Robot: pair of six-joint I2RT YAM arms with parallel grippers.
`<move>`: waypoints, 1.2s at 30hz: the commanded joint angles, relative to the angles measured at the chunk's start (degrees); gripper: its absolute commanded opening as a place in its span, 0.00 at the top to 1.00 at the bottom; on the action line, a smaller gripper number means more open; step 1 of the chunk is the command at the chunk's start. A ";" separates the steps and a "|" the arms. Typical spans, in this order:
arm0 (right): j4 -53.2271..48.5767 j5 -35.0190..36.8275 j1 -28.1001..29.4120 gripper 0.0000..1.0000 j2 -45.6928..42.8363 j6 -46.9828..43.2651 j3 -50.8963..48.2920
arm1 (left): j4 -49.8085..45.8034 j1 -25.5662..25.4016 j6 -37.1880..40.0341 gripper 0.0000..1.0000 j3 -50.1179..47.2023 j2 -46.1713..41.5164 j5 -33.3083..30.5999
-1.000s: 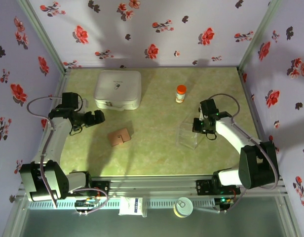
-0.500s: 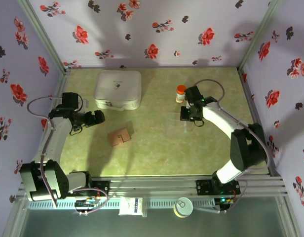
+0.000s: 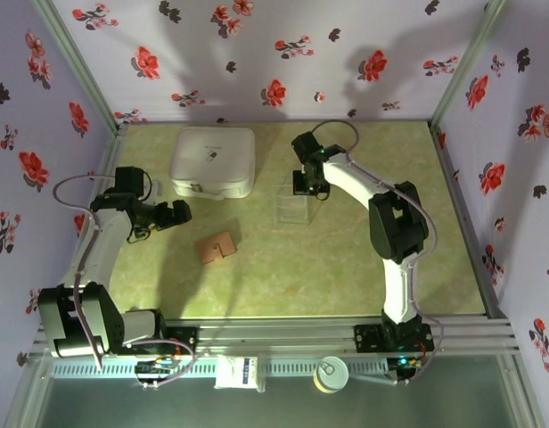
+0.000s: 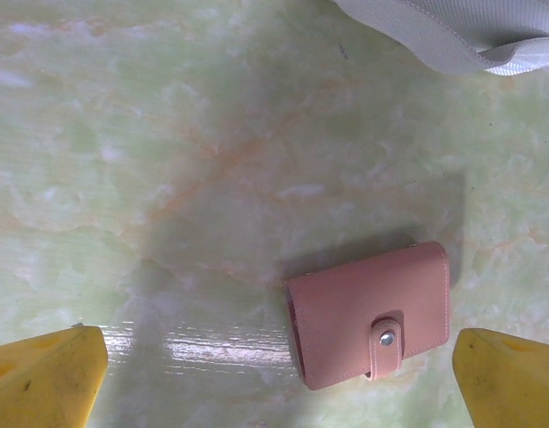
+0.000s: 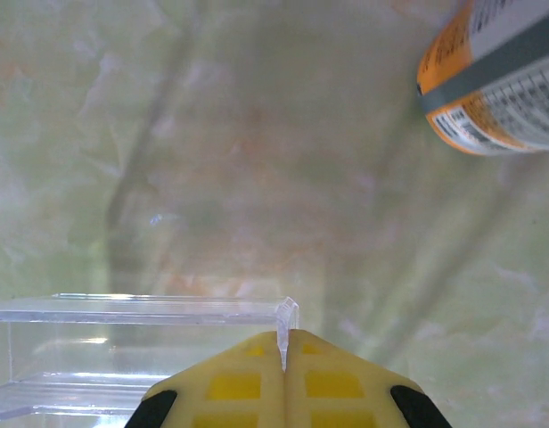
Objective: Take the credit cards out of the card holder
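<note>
Flat tan-brown leather card holder (image 4: 368,312): snapped shut, ahead of our spread left pincer (image 4: 276,379), awaiting grasp. Clear plastic tray (image 5: 96,348): wall pinched in right pincer (image 5: 283,343), we judge as receptacle.

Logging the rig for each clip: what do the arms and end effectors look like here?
The left arm and right arm have white links with black joints, each with a thin grey cable. The left end effector has a black body; its fingers are plain yellow wedges. The right end effector shows yellow fingers with moulded square recesses and black patches.
</note>
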 commanded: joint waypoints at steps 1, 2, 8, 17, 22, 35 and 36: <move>-4.97 1.70 0.31 0.98 1.95 1.12 4.68 | -1.87 -0.42 1.00 0.00 0.88 1.05 1.06; -5.62 1.97 0.30 0.98 2.58 1.28 5.51 | -1.88 -0.36 0.97 0.00 0.95 1.12 1.18; -6.96 2.95 0.69 0.96 5.15 1.48 8.25 | -1.90 -0.40 1.27 0.00 0.97 1.24 1.18; -7.36 3.62 0.68 0.95 7.37 1.68 11.35 | -2.14 -0.36 1.06 0.00 0.97 1.65 0.72; -8.72 4.01 0.66 0.93 9.49 1.59 14.51 | -2.16 -0.42 1.04 0.00 0.90 1.65 0.74; -11.70 3.95 0.82 0.80 9.28 2.63 18.54 | -2.24 -1.83 0.53 0.00 0.35 1.22 0.78; -11.87 4.02 0.91 0.79 8.83 2.64 18.60 | -2.29 -2.20 0.57 0.00 0.35 1.41 0.83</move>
